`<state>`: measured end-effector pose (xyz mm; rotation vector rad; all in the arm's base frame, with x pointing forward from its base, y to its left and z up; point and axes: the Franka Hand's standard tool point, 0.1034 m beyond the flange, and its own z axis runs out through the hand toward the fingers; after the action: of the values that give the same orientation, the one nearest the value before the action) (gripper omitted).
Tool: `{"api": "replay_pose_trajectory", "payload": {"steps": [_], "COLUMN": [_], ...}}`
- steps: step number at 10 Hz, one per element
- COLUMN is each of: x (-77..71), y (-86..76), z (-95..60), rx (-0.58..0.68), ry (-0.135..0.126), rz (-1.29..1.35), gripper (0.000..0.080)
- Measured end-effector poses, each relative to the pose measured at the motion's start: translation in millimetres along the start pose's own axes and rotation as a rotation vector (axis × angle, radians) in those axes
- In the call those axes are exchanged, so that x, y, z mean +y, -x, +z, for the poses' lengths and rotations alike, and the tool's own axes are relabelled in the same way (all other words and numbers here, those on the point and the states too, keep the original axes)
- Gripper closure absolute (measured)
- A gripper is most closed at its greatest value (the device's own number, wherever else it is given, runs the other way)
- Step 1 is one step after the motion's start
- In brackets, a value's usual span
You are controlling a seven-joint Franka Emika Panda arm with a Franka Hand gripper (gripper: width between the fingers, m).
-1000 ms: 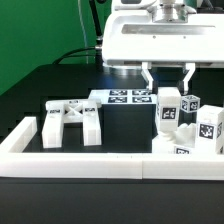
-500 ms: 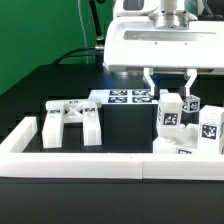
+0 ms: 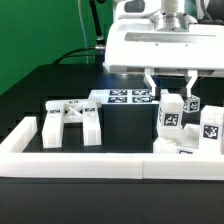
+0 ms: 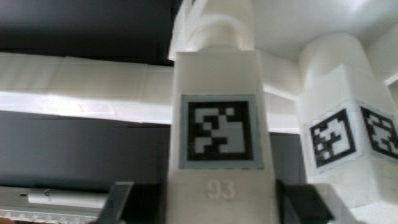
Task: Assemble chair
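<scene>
My gripper [image 3: 169, 82] hangs over the exterior view's right side, shut on an upright white chair leg [image 3: 170, 112] with a square tag on its face. In the wrist view that leg [image 4: 221, 110] fills the middle, and a dark finger [image 4: 134, 203] stands on each side of its near end at the gripper [image 4: 214, 202]. Two more tagged white parts [image 3: 212, 127] [image 3: 191, 101] stand just to the exterior view's right of the held leg. One of them [image 4: 347, 130] shows beside it in the wrist view. A cross-braced frame part [image 3: 70, 120] lies at the exterior view's left.
The marker board [image 3: 125, 97] lies flat behind the middle. A long white border wall [image 3: 110, 160] runs along the front and turns up at the exterior view's left. A low white tagged part [image 3: 185, 150] rests against the wall below the held leg.
The gripper and the leg in it have sunk a little toward the table. The low tagged part and the nearer upright part at the right have shifted a little to the right. The other parts have stayed where they were.
</scene>
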<state>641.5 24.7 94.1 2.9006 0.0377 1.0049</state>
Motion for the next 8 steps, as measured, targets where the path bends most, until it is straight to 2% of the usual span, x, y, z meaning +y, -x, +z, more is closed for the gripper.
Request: {"api": "replay_pose_trajectory", "payload": {"steps": [2, 3, 4, 5, 6, 8], "x": [0.1, 0.1, 0.1, 0.1, 0.1, 2.3], "y": [1.1, 1.4, 1.7, 1.9, 2.0, 1.3], "z": [1.4, 1.5, 1.6, 1.8, 1.8, 0.9], "rx": [-0.023, -0.024, -0.025, -0.026, -0.026, -0.028], "ry": [-0.001, -0.001, -0.001, -0.001, -0.001, 0.0], "rz": [-0.007, -0.012, -0.014, -0.016, -0.017, -0.033], "gripper": [0.0508, 0.0333, 0.0208, 0.0208, 0.0162, 0.0152]}}
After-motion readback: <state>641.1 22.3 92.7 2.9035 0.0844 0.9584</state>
